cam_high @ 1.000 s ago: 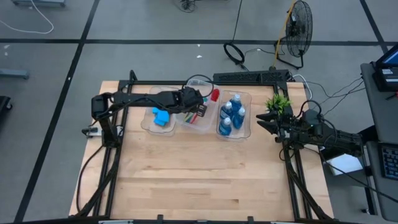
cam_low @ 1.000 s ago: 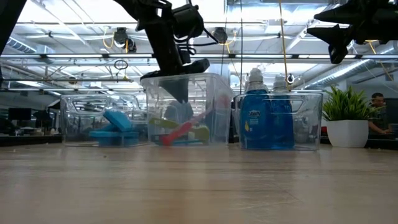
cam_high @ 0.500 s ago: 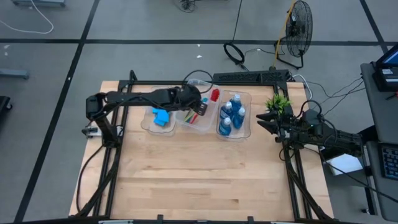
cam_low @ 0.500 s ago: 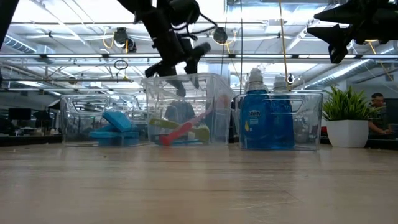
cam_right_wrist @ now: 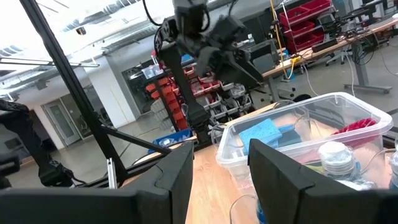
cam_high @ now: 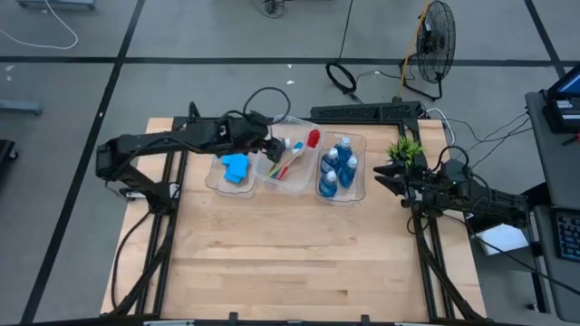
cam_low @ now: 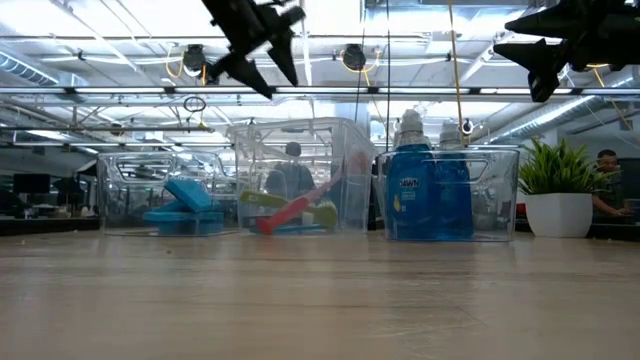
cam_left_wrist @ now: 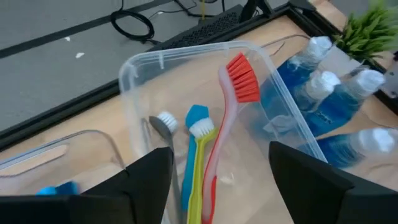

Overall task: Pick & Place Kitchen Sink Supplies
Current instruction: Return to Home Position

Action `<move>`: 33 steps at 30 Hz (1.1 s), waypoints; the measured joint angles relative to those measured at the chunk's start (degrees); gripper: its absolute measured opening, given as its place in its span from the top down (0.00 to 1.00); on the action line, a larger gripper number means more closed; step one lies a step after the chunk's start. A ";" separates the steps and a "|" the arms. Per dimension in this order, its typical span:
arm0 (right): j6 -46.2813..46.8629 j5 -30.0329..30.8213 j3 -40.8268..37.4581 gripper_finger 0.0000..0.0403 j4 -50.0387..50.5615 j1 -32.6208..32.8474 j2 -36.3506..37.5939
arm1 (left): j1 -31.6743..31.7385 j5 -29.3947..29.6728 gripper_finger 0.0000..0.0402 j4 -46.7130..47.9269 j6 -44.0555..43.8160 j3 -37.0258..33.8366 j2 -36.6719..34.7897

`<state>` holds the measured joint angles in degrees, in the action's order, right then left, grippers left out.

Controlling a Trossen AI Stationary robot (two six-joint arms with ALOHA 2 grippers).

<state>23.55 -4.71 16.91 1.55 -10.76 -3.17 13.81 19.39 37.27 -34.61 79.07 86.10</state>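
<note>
In the high view's upper middle, the left gripper (cam_high: 263, 142) hovers by the sponges (cam_high: 236, 167), jaws wide and empty, probably because nothing is left to carry. Its wrist view shows four brushes (cam_left_wrist: 198, 163) lying in the middle bin (cam_left_wrist: 180, 53). Rightward, bottles (cam_high: 337, 167) fill the right bin (cam_high: 363, 154); the right gripper (cam_high: 385, 178) waits, jaws apart, empty.

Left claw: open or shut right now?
Open: the left claw hangs above the middle bin, fingers well apart, gripping nothing.
</note>
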 joint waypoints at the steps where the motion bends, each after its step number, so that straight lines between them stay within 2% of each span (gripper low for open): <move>1: 0.00 0.00 0.00 0.65 -0.01 0.00 -0.01 | -0.23 0.11 0.34 0.83 0.01 0.00 -0.90; 8: 0.00 -0.02 0.00 0.65 0.01 0.00 -0.01 | -3.02 2.48 0.38 4.76 0.99 0.15 -5.95; 14: 0.08 0.00 0.00 0.65 -0.03 0.00 0.01 | -2.08 7.21 0.37 14.91 -8.02 -1.54 -6.44; 16: 0.20 -0.02 0.00 0.65 0.03 0.00 -0.01 | -1.31 6.10 0.36 14.56 -10.78 -3.62 -6.33; 21: -0.07 0.11 0.00 0.65 -0.01 0.00 0.01 | 0.32 -1.11 0.34 10.59 -14.85 -10.66 -6.29; 25: -0.11 0.11 0.00 0.65 -0.01 0.00 -0.01 | 0.43 -0.92 0.34 9.14 -17.98 -13.58 -6.33; 33: -0.20 0.15 0.00 0.65 0.01 0.00 -0.01 | 0.48 -2.33 0.36 8.73 -18.84 -13.77 -4.43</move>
<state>23.35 -4.56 16.91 1.56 -10.76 -3.18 14.29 17.06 46.00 -53.45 65.30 81.67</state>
